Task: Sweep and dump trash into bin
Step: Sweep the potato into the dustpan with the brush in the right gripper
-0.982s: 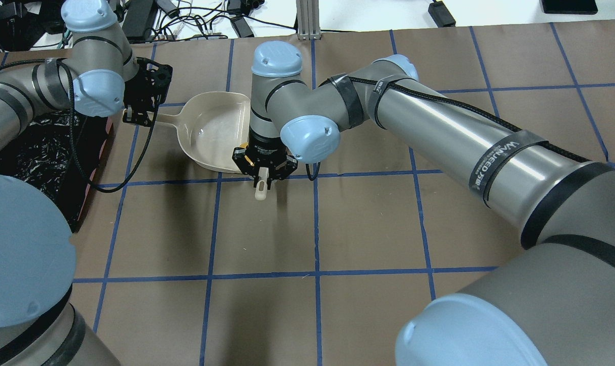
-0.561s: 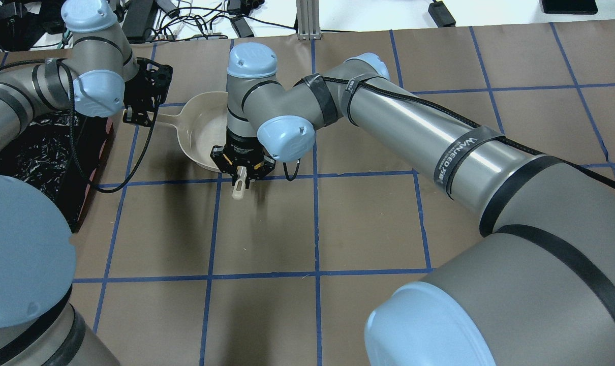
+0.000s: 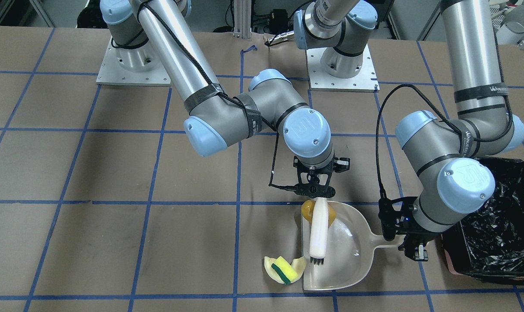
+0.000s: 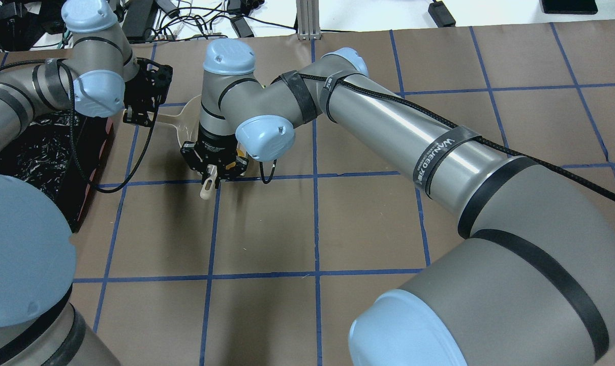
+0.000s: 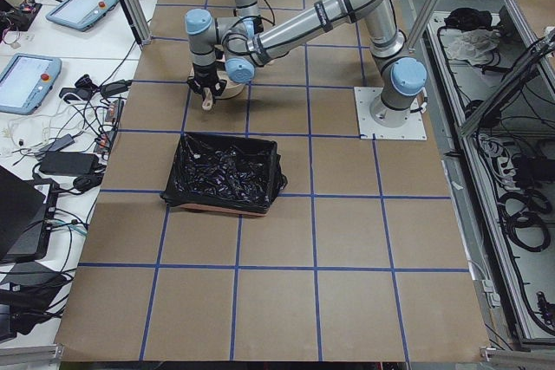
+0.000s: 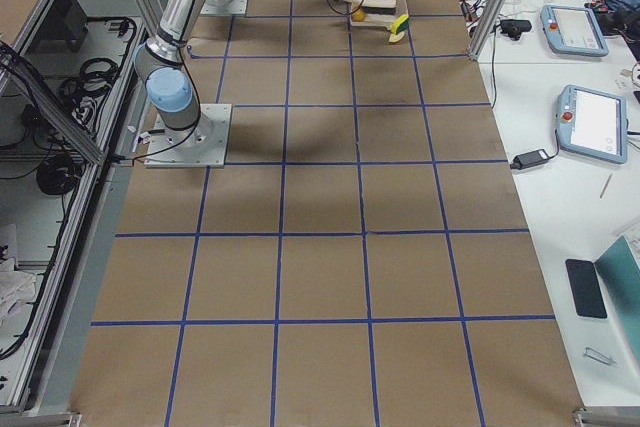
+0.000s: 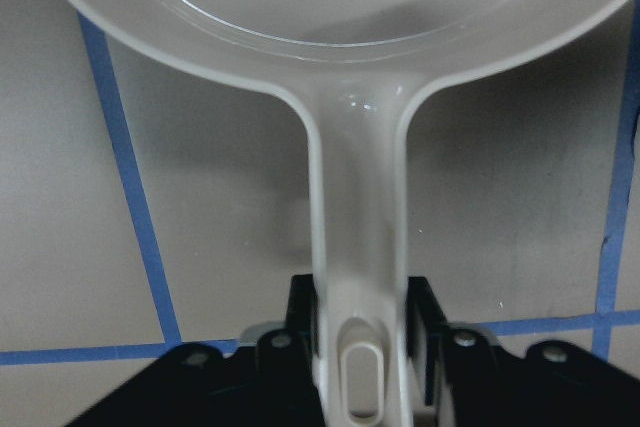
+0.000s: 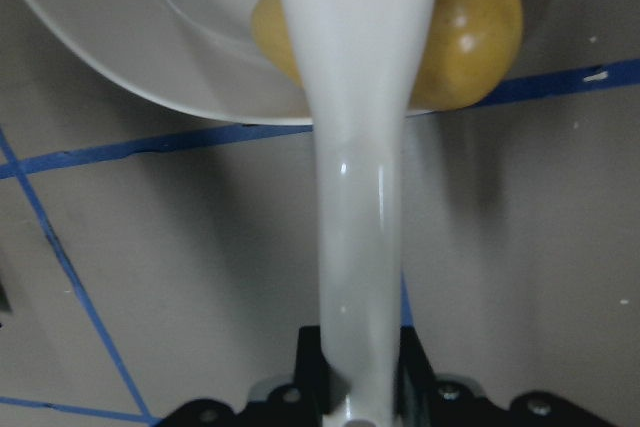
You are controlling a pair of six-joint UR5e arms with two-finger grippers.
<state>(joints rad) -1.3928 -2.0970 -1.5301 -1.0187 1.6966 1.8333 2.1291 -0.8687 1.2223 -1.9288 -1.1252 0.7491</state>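
My right gripper (image 3: 316,190) is shut on a white brush (image 3: 318,234) whose bristles hang over the beige dustpan (image 3: 353,264). A glossy brown-yellow lump of trash (image 3: 306,210) sits at the pan's corner nearest the robot, partly behind the brush handle (image 8: 358,197). A yellow sponge with a green side (image 3: 284,268) and a cream foam scrap (image 3: 269,264) lie on the table just outside the pan's open mouth. My left gripper (image 3: 411,249) is shut on the dustpan handle (image 7: 358,247). The black-lined bin (image 3: 500,234) stands beside that arm.
Brown paper with a blue tape grid (image 3: 158,203) covers the table. Cables and power bricks (image 4: 195,20) lie beyond its far edge. The right arm's long links (image 4: 389,132) reach across the middle. Tablets (image 6: 590,117) rest on a side bench.
My right arm has carried the brush leftward in the overhead view, across the dustpan, and now hides most of the pan. The left arm and the dustpan handle have not moved.
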